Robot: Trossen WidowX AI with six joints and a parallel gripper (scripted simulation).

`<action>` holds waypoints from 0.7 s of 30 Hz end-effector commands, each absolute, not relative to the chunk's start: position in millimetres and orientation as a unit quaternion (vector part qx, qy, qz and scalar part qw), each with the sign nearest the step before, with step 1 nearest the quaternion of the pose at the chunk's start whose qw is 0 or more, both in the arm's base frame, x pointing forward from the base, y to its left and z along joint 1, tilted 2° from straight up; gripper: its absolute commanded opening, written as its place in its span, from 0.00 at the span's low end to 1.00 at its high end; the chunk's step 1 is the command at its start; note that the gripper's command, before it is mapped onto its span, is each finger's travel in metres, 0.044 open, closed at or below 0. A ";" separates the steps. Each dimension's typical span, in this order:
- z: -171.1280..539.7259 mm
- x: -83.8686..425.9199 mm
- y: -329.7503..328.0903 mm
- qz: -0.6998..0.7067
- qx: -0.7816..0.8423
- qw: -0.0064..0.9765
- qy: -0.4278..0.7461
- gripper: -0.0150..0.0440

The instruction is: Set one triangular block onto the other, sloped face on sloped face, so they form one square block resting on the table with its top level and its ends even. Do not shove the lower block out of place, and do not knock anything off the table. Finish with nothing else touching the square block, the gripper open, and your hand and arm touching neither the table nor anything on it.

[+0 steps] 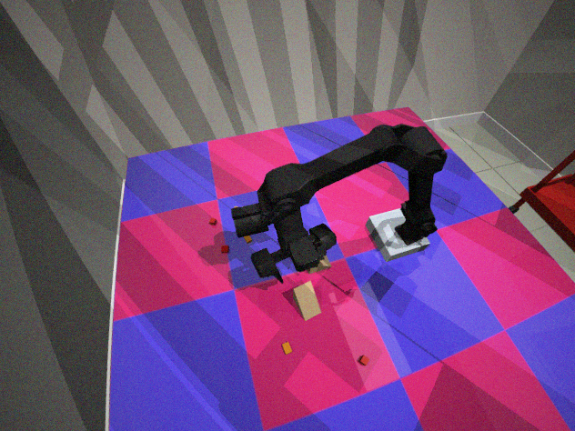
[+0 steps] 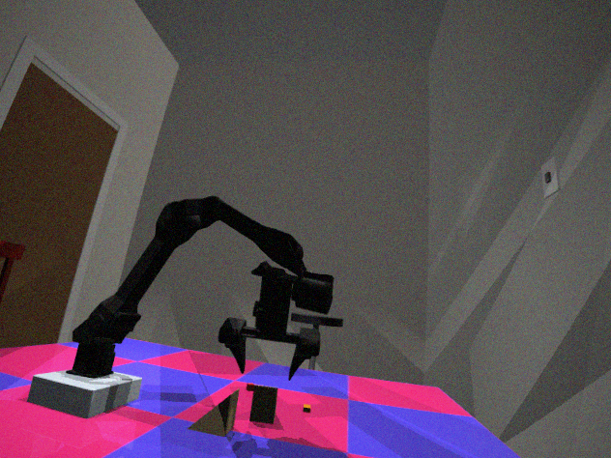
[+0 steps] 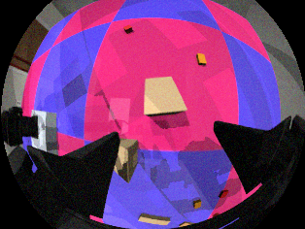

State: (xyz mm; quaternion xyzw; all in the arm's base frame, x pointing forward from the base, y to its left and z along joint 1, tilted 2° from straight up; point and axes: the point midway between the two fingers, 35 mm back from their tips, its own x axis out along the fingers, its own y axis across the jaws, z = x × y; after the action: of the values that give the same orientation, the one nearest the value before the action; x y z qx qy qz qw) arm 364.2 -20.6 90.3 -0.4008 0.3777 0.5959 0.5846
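One triangular wooden block (image 1: 307,301) (image 2: 263,405) (image 3: 165,97) stands on the table, with a pale face towards the top camera. The second triangular block (image 1: 321,265) (image 2: 215,418) (image 3: 127,157) stands apart from it, nearer the robot base. Its triangular end shows in the exterior view; the hand partly covers it in the top view. The blocks are not stacked. My gripper (image 2: 266,376) (image 3: 168,131) is wide open and empty, raised above the table. In the wrist view the first block lies beyond the fingertips and the second beside the left-hand finger.
Small red cubes (image 1: 212,221) (image 1: 364,359) (image 3: 128,29) and small orange pieces (image 1: 287,347) (image 2: 306,408) (image 3: 201,59) lie scattered around the blocks. A flat pale wooden piece (image 3: 154,219) shows at the bottom of the wrist view. The arm's pale base block (image 1: 392,247) (image 2: 61,394) stands to one side.
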 end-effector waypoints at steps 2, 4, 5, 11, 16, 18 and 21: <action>96.9 365.1 -19.6 0.606 -0.388 0.597 0.355 1.00; 96.9 365.1 -19.6 0.606 -0.388 0.597 0.355 1.00; 96.7 365.2 -19.5 0.606 -0.388 0.597 0.355 1.00; 88.8 366.6 -15.9 0.606 -0.388 0.597 0.355 1.00; 81.5 367.6 -12.5 0.606 -0.388 0.597 0.355 1.00; 78.5 368.0 -11.1 0.606 -0.388 0.597 0.355 1.00; 74.0 368.5 -8.9 0.606 -0.388 0.597 0.354 1.00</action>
State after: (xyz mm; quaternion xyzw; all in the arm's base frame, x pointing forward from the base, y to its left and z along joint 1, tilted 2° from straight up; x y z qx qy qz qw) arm 368.0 -13.2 79.3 -0.3903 0.3554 0.6055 0.5956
